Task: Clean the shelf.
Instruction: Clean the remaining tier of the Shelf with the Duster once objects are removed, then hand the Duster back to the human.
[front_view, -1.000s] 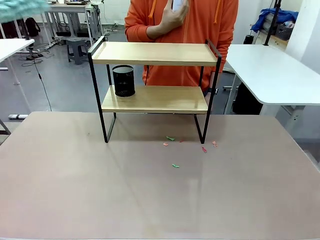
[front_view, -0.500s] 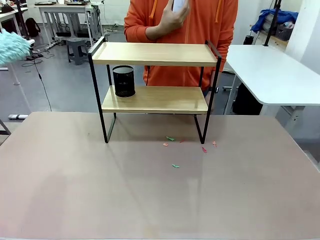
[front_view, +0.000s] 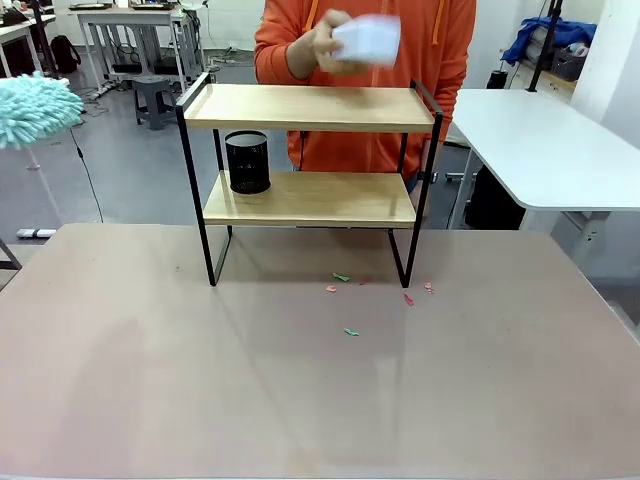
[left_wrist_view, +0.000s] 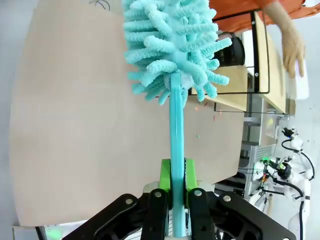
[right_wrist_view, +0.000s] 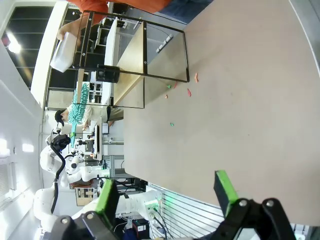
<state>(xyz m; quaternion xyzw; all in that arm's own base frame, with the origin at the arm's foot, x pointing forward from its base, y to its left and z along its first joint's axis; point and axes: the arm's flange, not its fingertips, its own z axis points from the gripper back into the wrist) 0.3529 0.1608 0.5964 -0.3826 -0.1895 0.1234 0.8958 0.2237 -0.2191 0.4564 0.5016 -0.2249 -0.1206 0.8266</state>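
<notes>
Shelf (front_view: 310, 108) stands at the far side of the table (front_view: 150, 380), a black mesh cup (front_view: 247, 161) on its lower board. Your left gripper (left_wrist_view: 177, 175) clamps the teal duster (front_view: 38, 108) — it has swung into view at far left, well apart from the shelf, so wiping has likely not begun. The person's hand (front_view: 325, 45) now holds a blurred white object (front_view: 367, 40) above the top board. Right gripper (right_wrist_view: 165, 192) gapes wide, empty.

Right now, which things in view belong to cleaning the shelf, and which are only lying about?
For the job: the shelf; the turquoise duster, clamped in the left pincer; perhaps the blurred white thing in the person's hand.
Lying about: the black mesh cup on the lower board; the coloured scraps on the table; the right pincer, open and empty.
</notes>
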